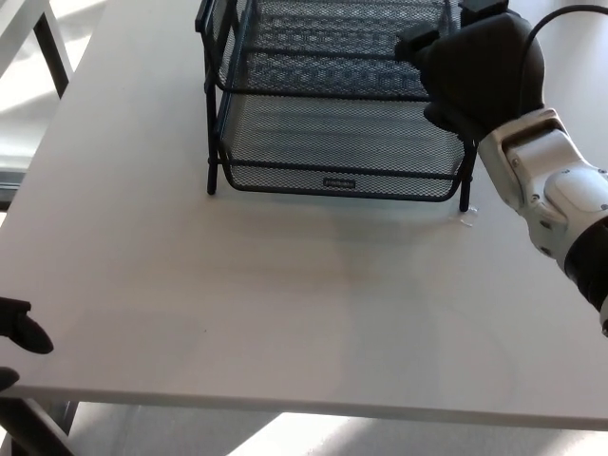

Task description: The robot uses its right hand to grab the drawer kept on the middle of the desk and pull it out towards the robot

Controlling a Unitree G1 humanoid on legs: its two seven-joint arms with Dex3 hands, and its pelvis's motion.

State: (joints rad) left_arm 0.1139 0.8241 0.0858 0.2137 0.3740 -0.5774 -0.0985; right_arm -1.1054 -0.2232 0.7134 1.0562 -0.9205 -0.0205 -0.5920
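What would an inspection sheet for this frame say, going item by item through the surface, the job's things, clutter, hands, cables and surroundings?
Surface: white desk, bare in front of the rack.
Job's things: black mesh drawer rack at the desk's far middle; lower drawer empty, its front rim carrying a small label.
Clutter: one tiny pale speck by the rack's right front leg; too small to identify.
Hands: right hand over the rack's right side at the upper tier; whether it grips anything cannot be told. Left hand only a dark sliver at the left edge.
Cables: black cable arching behind the right hand.
Surroundings: another table's leg top left; sunlit floor below it.
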